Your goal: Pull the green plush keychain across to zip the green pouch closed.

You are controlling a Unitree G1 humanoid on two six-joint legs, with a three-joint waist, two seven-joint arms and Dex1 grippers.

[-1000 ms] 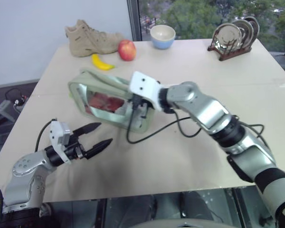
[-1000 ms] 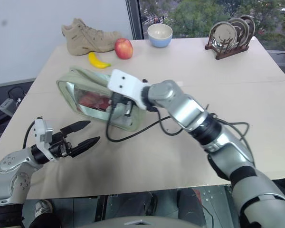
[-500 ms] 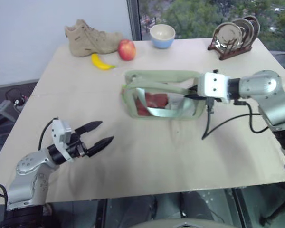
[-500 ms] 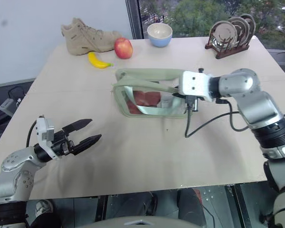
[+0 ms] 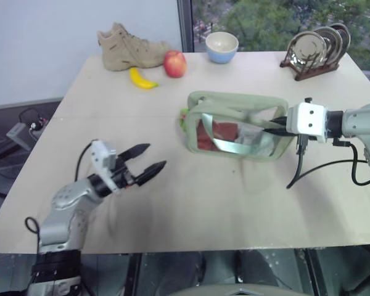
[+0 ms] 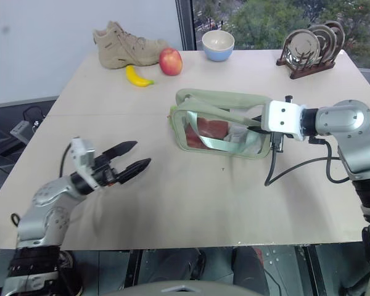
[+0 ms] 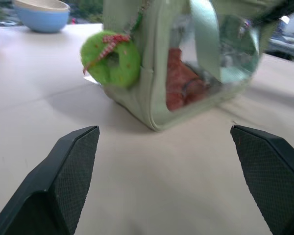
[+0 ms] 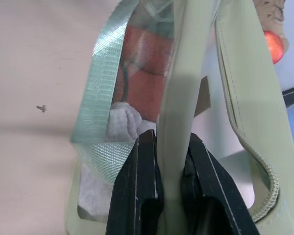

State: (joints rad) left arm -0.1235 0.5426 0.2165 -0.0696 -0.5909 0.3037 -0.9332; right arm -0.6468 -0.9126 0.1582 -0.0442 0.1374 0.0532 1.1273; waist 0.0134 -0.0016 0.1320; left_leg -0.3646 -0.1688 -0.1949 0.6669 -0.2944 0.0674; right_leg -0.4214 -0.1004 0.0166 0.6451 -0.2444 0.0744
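The green pouch (image 5: 234, 126) lies on the table right of centre, with red items showing through its clear side. My right gripper (image 5: 277, 125) is shut on the fabric at the pouch's right end; in the right wrist view its fingers (image 8: 144, 161) pinch a pale green fabric edge. The green plush keychain (image 7: 110, 63), round with a red checked ribbon, hangs at the pouch's left end (image 5: 183, 115). My left gripper (image 5: 154, 156) is open near the table's front left. It points at the keychain end and stands well short of it.
A tan shoe (image 5: 132, 46), a yellow banana (image 5: 142, 79), a red apple (image 5: 174, 63) and a blue bowl (image 5: 221, 47) line the far edge. A rack of plates (image 5: 314, 49) stands at the far right. A black cable (image 5: 324, 165) loops below my right wrist.
My right gripper has dragged the pouch to the right across the table, and the pouch has turned. My left gripper has moved a little forward and right, staying open. The camera has shifted slightly.
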